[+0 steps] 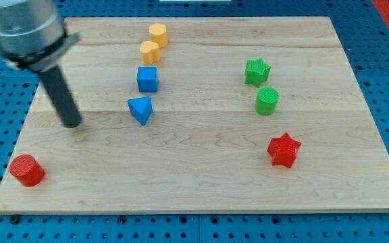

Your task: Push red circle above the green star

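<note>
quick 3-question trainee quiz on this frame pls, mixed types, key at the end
1. True or false: my tip touches the red circle.
2. Which block lies just below the green star in the view? A) red star B) green circle C) blue cube
3. Fill in: the red circle sits near the board's bottom-____ corner in the view.

Key: 1 false, the tip stands apart, above and to the right of it. 2 B, the green circle. 3 left.
</note>
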Robot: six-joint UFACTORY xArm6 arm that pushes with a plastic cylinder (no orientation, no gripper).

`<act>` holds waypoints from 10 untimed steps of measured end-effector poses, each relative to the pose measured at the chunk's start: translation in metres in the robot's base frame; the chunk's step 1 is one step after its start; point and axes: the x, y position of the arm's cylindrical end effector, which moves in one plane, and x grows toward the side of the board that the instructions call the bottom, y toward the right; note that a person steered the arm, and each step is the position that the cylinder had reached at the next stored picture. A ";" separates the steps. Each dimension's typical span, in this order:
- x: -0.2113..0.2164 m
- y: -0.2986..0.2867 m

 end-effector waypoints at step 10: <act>-0.086 0.226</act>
